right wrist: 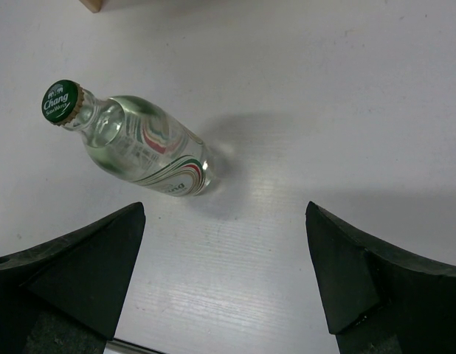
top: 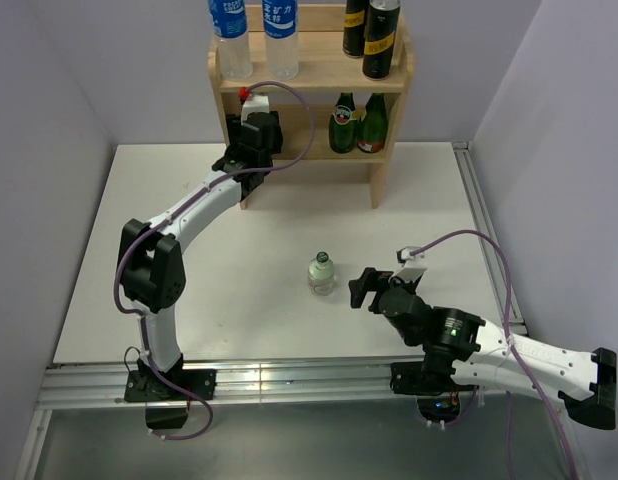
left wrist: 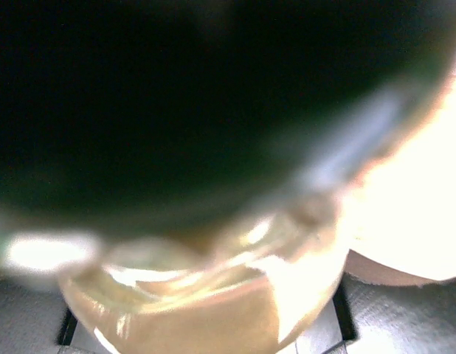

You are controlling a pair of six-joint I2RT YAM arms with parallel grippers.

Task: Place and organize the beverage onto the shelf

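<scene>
The light wood shelf (top: pixel 317 74) stands at the back of the table. Two blue-labelled water bottles (top: pixel 232 35) and two dark cans with yellow bands (top: pixel 380 40) stand on its top board. My left gripper (top: pixel 252 135) reaches into the left of the lower tier. Its wrist view is filled by a blurred clear bottle with a dark green cap (left wrist: pixel 213 295), which sits between the pads. The other green-capped bottle (top: pixel 321 273) stands upright mid-table and also shows in the right wrist view (right wrist: pixel 150 155). My right gripper (top: pixel 365 288) is open and empty just right of it, not touching it (right wrist: pixel 223 217).
Two dark green glass bottles with red labels (top: pixel 356 125) stand on the right of the lower tier. Purple-grey walls close in the left, right and back. A metal rail (top: pixel 289 380) runs along the near edge by the arm bases.
</scene>
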